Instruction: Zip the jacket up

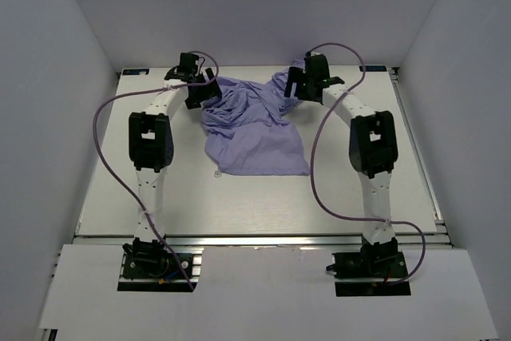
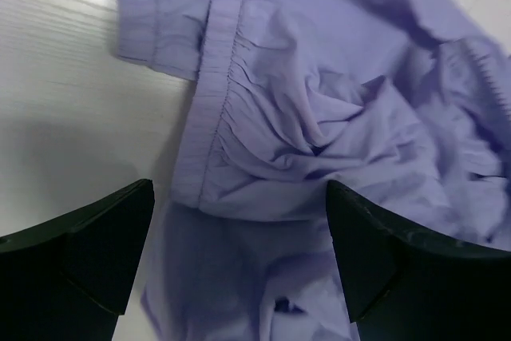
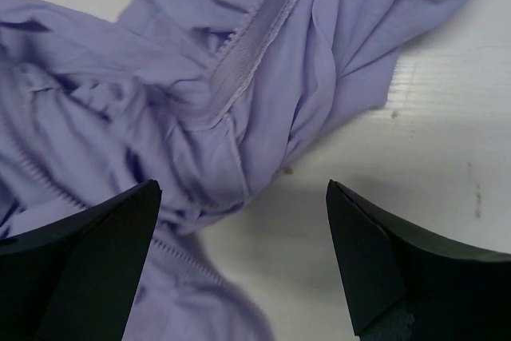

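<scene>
The jacket [image 1: 254, 129] lay crumpled on the table [image 1: 160, 205] toward the far edge at mid-width, its flatter lower part reaching toward the table's middle. The left pincer [image 2: 239, 193] stood released, fingers wide apart over a gathered elastic band [image 2: 211, 109] at the jacket's left side (whether hem or cuff could not be told). The right pincer [image 3: 243, 193] was likewise released, spread over the jacket's right side near a strip of zip tape [image 3: 259, 37], grasping nothing.
</scene>
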Available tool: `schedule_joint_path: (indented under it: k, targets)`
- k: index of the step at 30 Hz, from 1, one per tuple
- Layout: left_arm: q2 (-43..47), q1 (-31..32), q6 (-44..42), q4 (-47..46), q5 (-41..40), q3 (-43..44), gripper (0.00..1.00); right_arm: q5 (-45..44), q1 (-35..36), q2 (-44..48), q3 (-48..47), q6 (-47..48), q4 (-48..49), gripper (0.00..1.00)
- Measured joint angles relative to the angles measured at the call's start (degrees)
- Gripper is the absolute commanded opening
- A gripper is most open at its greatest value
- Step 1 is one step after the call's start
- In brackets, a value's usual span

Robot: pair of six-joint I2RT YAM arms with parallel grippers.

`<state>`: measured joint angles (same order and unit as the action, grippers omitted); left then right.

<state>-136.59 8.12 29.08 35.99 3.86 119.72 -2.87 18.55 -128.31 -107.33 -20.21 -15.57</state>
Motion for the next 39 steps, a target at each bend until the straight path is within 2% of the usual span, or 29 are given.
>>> schedule_joint_path:
  k: [1,4,5,6,7,8,9,11,14,18,22,27,33,39]
  targets:
    - [-1.1,0.2,-0.2,0.0,0.3,0.2,0.98,-0.5,0.1,-2.4,-1.7,-0.2,-0.2,0.88]
    - [-3.1,1.1,-1.2,-0.7,1.3,1.0,0.98,-1.4,0.6,-6.3,-2.7,-0.8,-0.2,0.76]
    - [-3.2,1.3,-1.5,-0.9,1.4,1.5,0.88,-1.5,0.7,-6.8,-2.5,-0.9,0.1,0.7]
    - [-3.4,1.6,-1.8,-1.4,1.4,2.0,0.74,-1.4,0.9,-7.1,-2.3,-1.2,0.6,0.55]
    - [-3.6,1.9,-2.1,-2.0,1.6,2.5,0.57,-1.4,1.0,-7.1,-2.1,-1.3,1.2,0.45]
    - [-3.8,2.4,-2.4,-2.4,1.9,2.7,0.17,-1.0,1.0,-7.1,-1.9,-1.7,1.9,0.31]
    - [-3.9,2.8,-2.5,-2.7,2.6,2.7,0.0,-0.8,1.1,-7.1,-1.8,-2.0,2.8,0.24]
    - [-3.9,4.1,-3.3,-3.4,4.1,2.6,0.0,-0.2,1.4,-6.7,-1.2,-2.5,4.4,0.1]
    - [-2.1,5.4,-3.6,-6.1,5.6,-1.0,0.0,0.0,1.5,-2.8,4.1,-2.6,6.0,0.0]
    - [8.0,6.6,-3.3,-9.3,6.0,-15.4,0.0,0.0,1.5,9.6,16.4,-1.9,7.6,0.0]
    - [27.6,6.5,-2.5,-11.2,4.6,-30.3,0.0,0.0,1.6,29.4,28.8,-1.4,9.8,0.0]
    - [60.9,6.1,-0.3,-15.8,1.1,-41.2,0.0,0.4,2.0,54.8,40.8,-1.4,11.8,0.0]
    - [85.3,6.1,2.4,-15.5,-0.9,-44.0,0.0,2.2,2.2,74.6,46.4,-1.4,7.7,0.0]
    - [94.3,6.1,3.8,-10.8,-2.9,-37.8,0.0,3.5,2.2,87.3,41.6,-0.4,1.6,0.0]
